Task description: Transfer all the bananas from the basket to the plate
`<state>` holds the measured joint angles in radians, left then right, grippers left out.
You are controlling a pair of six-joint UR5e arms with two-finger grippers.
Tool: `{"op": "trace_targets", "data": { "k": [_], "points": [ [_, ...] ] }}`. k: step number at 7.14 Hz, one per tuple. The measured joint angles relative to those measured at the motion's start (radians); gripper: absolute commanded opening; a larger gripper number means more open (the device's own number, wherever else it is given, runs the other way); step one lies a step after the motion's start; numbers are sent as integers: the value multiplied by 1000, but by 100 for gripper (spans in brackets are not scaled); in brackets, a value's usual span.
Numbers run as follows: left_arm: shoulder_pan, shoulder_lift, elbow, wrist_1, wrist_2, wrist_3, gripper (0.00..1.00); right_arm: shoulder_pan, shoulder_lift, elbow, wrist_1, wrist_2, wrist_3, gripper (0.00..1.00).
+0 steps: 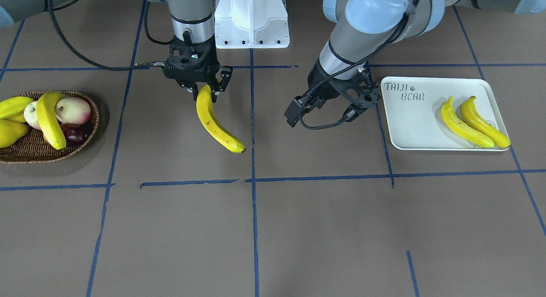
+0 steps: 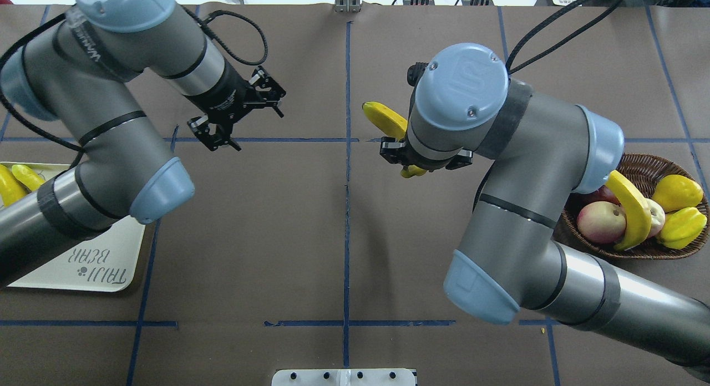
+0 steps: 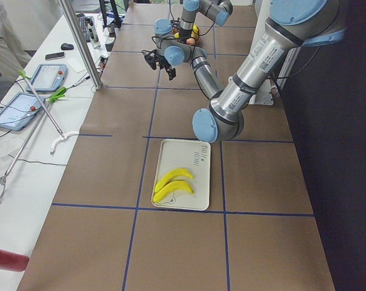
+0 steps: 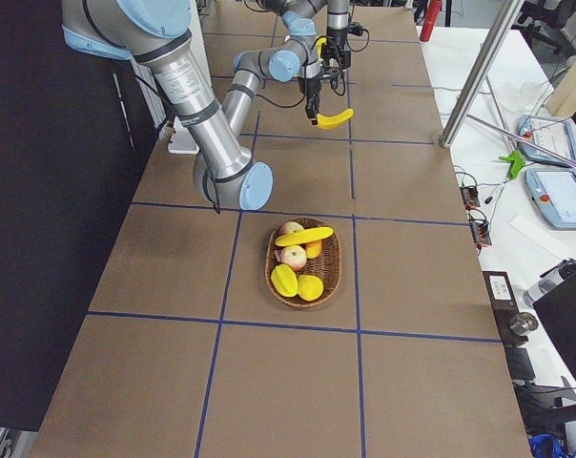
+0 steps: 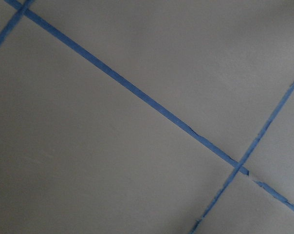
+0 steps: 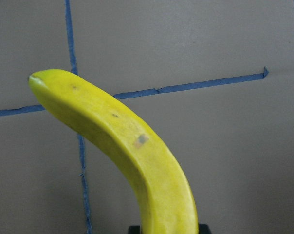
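Right gripper clamped on one banana, which hangs below the jaws over the brown, blue-taped table — left gripper has its jaws wide and empty, the plate with two bananas just beside them. A fourth banana lies in the basket, far from both.

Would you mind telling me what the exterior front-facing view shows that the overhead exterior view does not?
Only front-facing: the whole plate with two bananas lying side by side in full, and the held banana along its entire length. Overhead, the left arm covers most of the plate and the right wrist hides part of the held banana. Both: the left gripper with jaws plainly spread, the right gripper shut on that banana, and the basket with one banana across other fruit.
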<state>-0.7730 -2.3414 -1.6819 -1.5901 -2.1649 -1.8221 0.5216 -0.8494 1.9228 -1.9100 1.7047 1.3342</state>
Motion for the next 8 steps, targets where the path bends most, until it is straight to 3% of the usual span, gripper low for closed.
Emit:
{"op": "trace_targets", "data": {
  "k": [3,8],
  "points": [
    [15,-146,146,1,1,-94,100,-94,82,-18,-62,-114,43,0],
    [68,-156,183,22,5,-106,99,-142,108,-18,-84,-226,24,0]
  ]
}}
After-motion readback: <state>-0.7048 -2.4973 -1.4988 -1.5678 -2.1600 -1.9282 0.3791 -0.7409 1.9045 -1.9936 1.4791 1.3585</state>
